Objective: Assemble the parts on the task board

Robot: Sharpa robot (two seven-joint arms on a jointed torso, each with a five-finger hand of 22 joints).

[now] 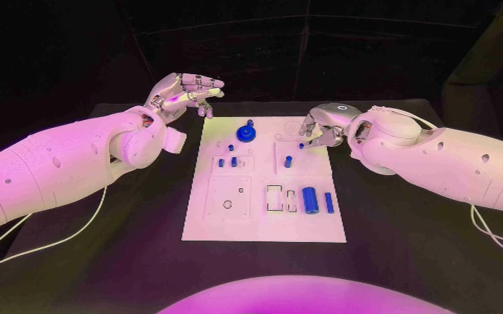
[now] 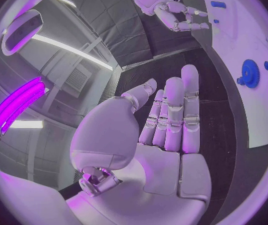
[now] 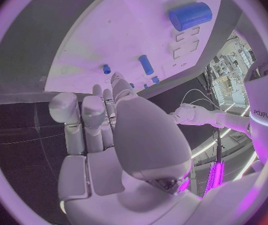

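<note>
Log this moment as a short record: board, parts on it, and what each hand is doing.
board: white task board flat on the black table
gear: blue gear at the board's far end
cylinders: large blue cylinder with a thinner blue pin beside it, near the right edge
small parts: blue peg and small blue pieces mid-board
left hand: left hand raised off the board's far left corner, holding nothing
right hand: right hand over the board's far right edge, fingers curled; any grasp cannot be told

1 task board [image 1: 262,216], white. 1 blue gear [image 1: 246,134]. 2 blue cylinders lying flat [image 1: 311,199]. Approx 5 small blue pegs [image 1: 221,161]. 2 hands [image 1: 187,94].
</note>
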